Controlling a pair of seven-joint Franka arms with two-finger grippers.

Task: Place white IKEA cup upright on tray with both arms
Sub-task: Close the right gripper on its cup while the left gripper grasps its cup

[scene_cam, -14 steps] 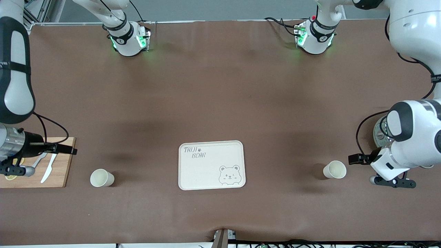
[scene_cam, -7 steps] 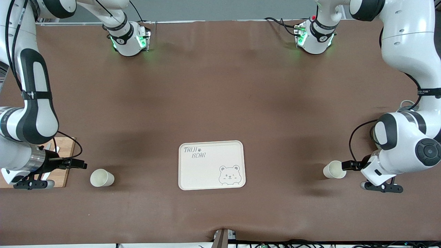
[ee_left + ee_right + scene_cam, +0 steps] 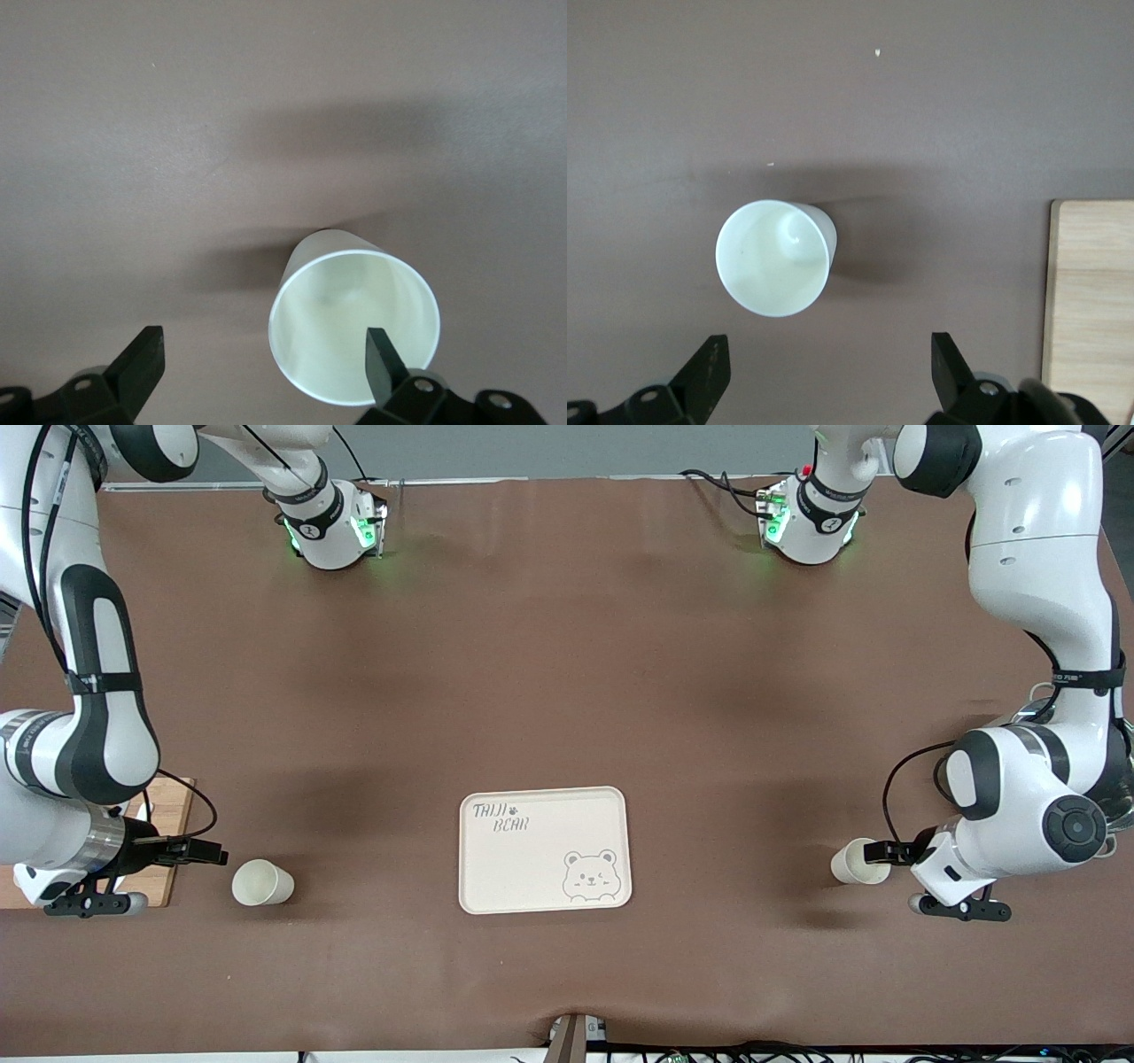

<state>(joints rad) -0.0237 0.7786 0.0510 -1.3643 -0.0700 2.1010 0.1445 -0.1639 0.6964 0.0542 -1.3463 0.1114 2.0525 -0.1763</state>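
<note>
Cups stand upright on the bench at both ends of the tray (image 3: 544,849), which lies bare between them. One white cup (image 3: 859,862) is toward the left arm's end, the other cup (image 3: 261,883) toward the right arm's end, beside a wooden board (image 3: 168,841).

Our left gripper (image 3: 877,853) is at its cup's rim, fingers spread wide and holding nothing. In the left wrist view one finger (image 3: 383,361) crosses the cup's mouth (image 3: 353,328), so we judge it off-centre. We should shift until the wall sits between both fingers, then close gently, since a thin cup will probably tip or squash.

Our right gripper (image 3: 208,854) hovers just short of its cup, fingers equally wide and empty. It needs to advance, centre, and grip low enough for an upright carry.
</note>
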